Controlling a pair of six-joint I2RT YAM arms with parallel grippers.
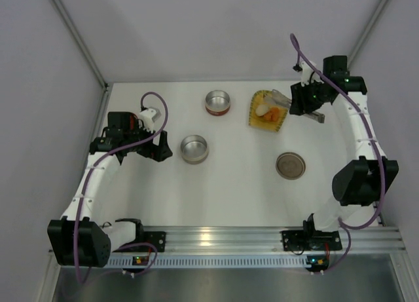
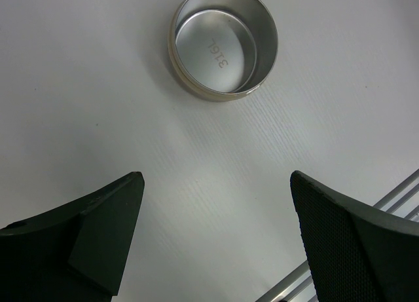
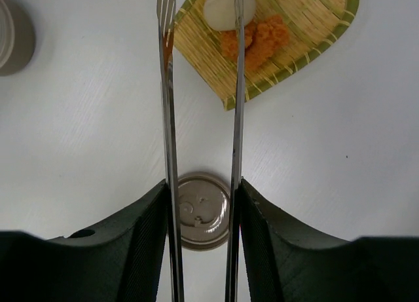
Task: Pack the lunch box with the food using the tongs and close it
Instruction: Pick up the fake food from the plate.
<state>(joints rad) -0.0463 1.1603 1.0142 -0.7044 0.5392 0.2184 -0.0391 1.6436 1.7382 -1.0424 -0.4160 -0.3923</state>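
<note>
My right gripper (image 3: 203, 187) is part open and opening around the tongs (image 3: 169, 118), its fingers at both thin silver arms. The tongs reach forward to the yellow woven tray (image 3: 308, 27). One arm crosses the whitish lump (image 3: 219, 10), and the forked tip (image 3: 163, 4) is at the tray's edge. Orange chunks (image 3: 258, 40) lie beside the lump. From above, the right gripper (image 1: 304, 104) is just right of the tray (image 1: 256, 120), which holds the food (image 1: 267, 111). The left gripper (image 2: 216, 181) is open and holds nothing. It hovers short of an open steel lunch box tin (image 2: 224, 43).
A second tin with a red band (image 1: 217, 102) stands at the back centre. The open tin (image 1: 194, 149) is just right of the left gripper (image 1: 161, 149). A round lid (image 1: 291, 165) lies flat on the table and shows under the tongs (image 3: 203, 213).
</note>
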